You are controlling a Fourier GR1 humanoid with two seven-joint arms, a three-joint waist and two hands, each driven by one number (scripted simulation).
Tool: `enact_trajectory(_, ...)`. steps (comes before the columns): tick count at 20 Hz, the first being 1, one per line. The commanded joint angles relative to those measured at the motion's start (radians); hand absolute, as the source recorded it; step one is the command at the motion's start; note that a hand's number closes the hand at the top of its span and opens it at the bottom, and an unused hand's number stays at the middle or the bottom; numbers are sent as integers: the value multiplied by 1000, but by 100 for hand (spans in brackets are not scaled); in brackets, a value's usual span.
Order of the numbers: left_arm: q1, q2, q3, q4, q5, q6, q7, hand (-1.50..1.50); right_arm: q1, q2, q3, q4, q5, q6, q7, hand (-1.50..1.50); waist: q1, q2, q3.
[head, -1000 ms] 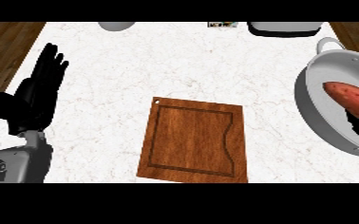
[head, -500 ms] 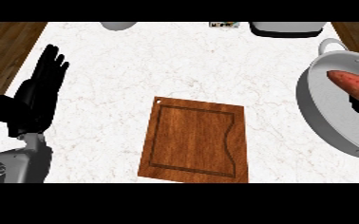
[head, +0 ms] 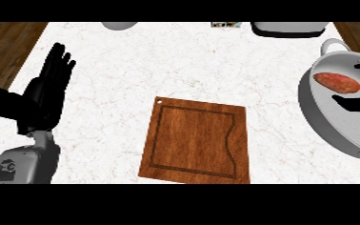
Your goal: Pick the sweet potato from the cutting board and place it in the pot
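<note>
1. While the left robot hand [head: 48, 91] stands at the left side of the bench [head: 175, 66], it is open, with its black fingers straight and pointing toward the far edge, and it holds nothing.
2. Its grey forearm [head: 29, 159] comes in from the near left corner of the view.
3. On the white marbled bench, near the middle and toward the near edge, lies the wooden cutting board [head: 197, 144], slightly turned, with a small hole at its far left corner and a groove running round its face. Nothing lies on it.
4. At the right edge stands the grey pot [head: 314, 117], only partly in view, with a rounded handle [head: 333, 47] on its far side.
5. Inside the pot lies the sweet potato [head: 336, 82], reddish-orange, toward the far part of the pot and well apart from the cutting board.
6. Of the right robot hand [head: 346, 103] only a dark sliver shows at the right edge, over the pot's inside just near of the sweet potato; whether it is open or closed cannot be told.
7. Along the far edge of the bench sit a grey rounded object [head: 119, 25] at the left, a small item [head: 225, 25] near the middle and a pale, wide object [head: 288, 28] at the right, all cut off by the view.
</note>
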State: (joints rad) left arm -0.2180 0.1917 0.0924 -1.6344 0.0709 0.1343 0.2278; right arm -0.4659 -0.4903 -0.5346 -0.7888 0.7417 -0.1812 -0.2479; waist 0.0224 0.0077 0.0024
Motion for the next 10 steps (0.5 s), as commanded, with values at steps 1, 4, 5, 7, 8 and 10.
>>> enact_trajectory(1, 19, 0, 12, 8, 15, -15, -17, 0, -33, -4, -33, 175, -84, 59, -154, -150, 4, 2, 1)
enact_trajectory(4, -12, -1, -13, -26, -16, 12, 50, 0, -84, 10, -87, 171, -189, 136, -198, -150, -5, -3, 1)
enact_trajectory(5, -36, 15, 9, -25, -9, 17, 64, 0, -91, 37, -120, 181, -226, 109, -240, -150, -2, -1, 2)
enact_trajectory(7, -11, 14, 26, 15, 9, -7, 7, 0, -104, 15, -170, 180, -302, 174, -290, -150, -13, -2, 0)
enact_trajectory(8, -5, -3, -2, -15, -9, 11, 41, 0, -92, 2, -196, 193, -335, 204, -298, -150, -16, -5, 0)
enact_trajectory(10, -6, 40, 37, -32, 21, -17, 69, 0, -99, -46, -230, 200, -383, 262, -289, -150, -17, -7, -1)
